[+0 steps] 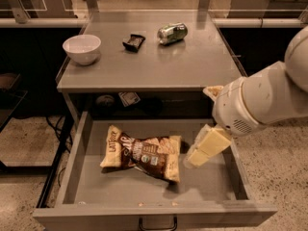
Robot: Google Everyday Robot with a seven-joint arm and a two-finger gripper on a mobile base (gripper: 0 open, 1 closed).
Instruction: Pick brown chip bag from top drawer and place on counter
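The brown chip bag, crinkled tan and dark brown, lies flat on the floor of the open top drawer, left of centre. The gripper hangs from the white arm at the right, low over the drawer floor just right of the bag's right end. It holds nothing that I can see. The grey counter sits above the drawer.
On the counter stand a white bowl at the left, a small dark flat packet and a shiny green can on its side at the back. The drawer's dark handle is at the bottom edge. Glass-railed counters run behind.
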